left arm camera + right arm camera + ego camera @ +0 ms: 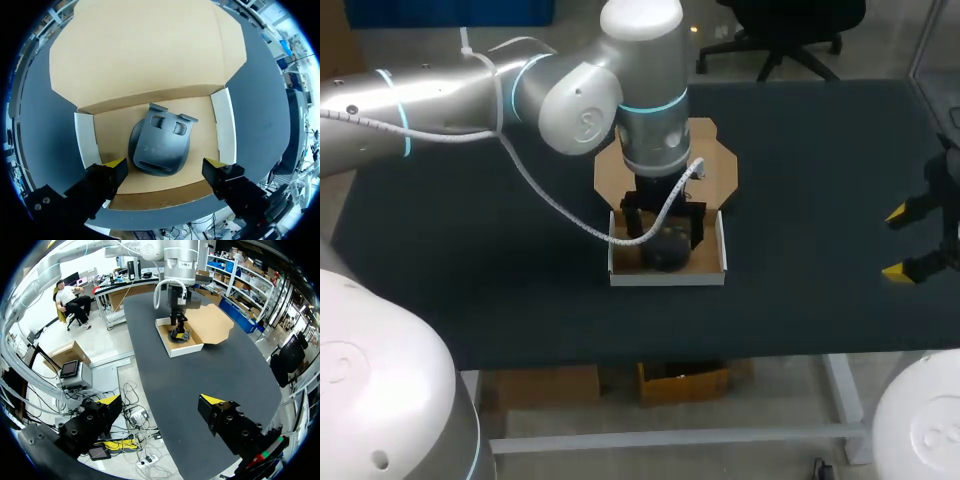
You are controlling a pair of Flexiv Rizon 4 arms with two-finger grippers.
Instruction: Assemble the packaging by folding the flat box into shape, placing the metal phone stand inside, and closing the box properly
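Observation:
The folded cardboard box point(718, 245) stands mid-table with white side walls and its brown lid point(720, 165) lying open flat behind it. A dark metal phone stand point(160, 145) lies inside on the box floor point(112, 132). My left gripper point(165, 167) hangs open just above the stand, one yellow-tipped finger point(116, 164) to each side, touching nothing. In the head view the left arm point(650, 100) covers the middle of the box. My right gripper point(900, 242) is open at the table's right edge, far from the box point(175, 345).
The dark table point(470, 250) spreads out bare to the left and right of the box. The open lid point(140, 50) takes up the space beyond the box. My left arm's white cable point(560, 215) loops down beside the box.

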